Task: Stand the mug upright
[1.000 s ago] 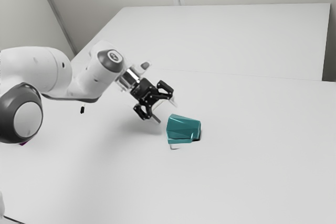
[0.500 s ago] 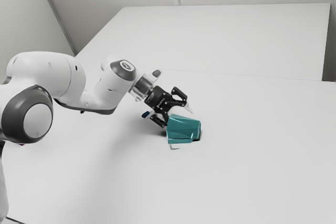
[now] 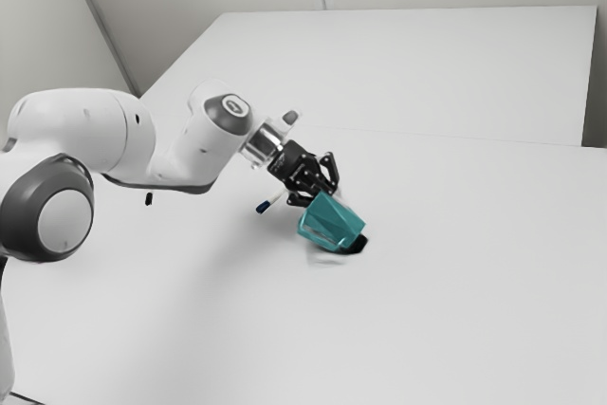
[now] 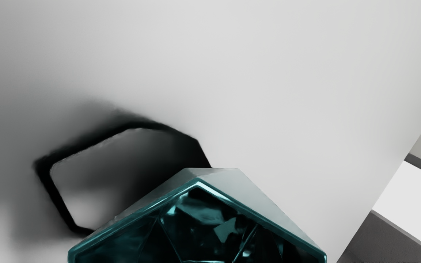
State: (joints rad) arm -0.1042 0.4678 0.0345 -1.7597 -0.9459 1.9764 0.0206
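The teal faceted mug [image 3: 331, 223] is tilted over the white table, its mouth end toward my hand and a black patch under its far end. My gripper [image 3: 317, 196] reaches down to it from the exterior view's upper left, with its fingers drawn in on the mug's wall at the mouth end. In the wrist view the mug [image 4: 203, 226] shows its open mouth and dark, glossy inside at the bottom edge, where it hides my fingertips. A black loop-shaped outline lies on the table beside it.
A small stick with a dark blue end [image 3: 264, 207] lies behind the gripper on the white table [image 3: 455, 282]. A small black item [image 3: 149, 198] is farther toward the exterior view's left, beside the arm. The wrist view shows a table edge.
My hand has moved toward the exterior view's right, onto the mug, and the fingers have come closer together. The mug, lying level before, has tipped with its mouth end raised.
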